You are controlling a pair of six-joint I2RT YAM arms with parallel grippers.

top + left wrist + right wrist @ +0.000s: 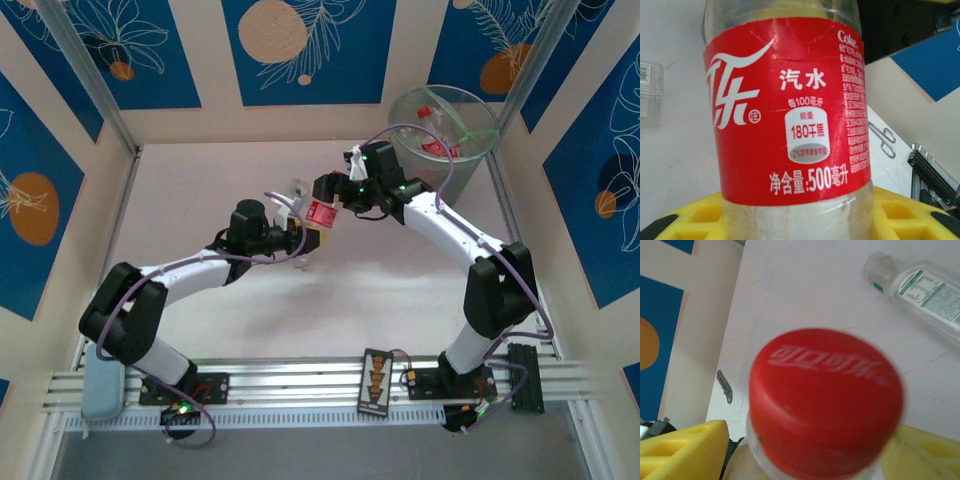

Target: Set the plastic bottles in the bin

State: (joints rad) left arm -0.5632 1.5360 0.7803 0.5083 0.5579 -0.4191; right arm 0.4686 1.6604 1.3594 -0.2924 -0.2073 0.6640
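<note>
Top external: left arm (pixel 190 270) and right arm (pixel 450 225) reach inward and meet over the middle of the white table (pixel 200 180). A red-label bottle (pixel 322 213) sits between the two arm tips, its label facing up. The bin (pixel 405 150) stands at the far right corner of the table, well apart from that bottle. Inside the bin lie other bottles (pixel 436 148), one with a red label.

Left wrist: red-label bottle (pixel 790 115) very close to the lens, label with white script and print. The left fingers (pixel 690 215), yellow, sit on either side of the clear lower body, tight against it, gripping the bottle. Scissors (pixel 883 140) lie on the table behind, to the right.

Right wrist: looking down on the red cap (pixel 825 400) of the bottle, slightly blurred. The right fingers (pixel 685 450), yellow, flank the neck on both sides at a middling spread. The cap hides where they would touch, so I cannot tell if they press on the bottle. A clear bottle (pixel 925 295) with a green-and-white label lies on its side on the table beyond, apart from the fingers.
</note>
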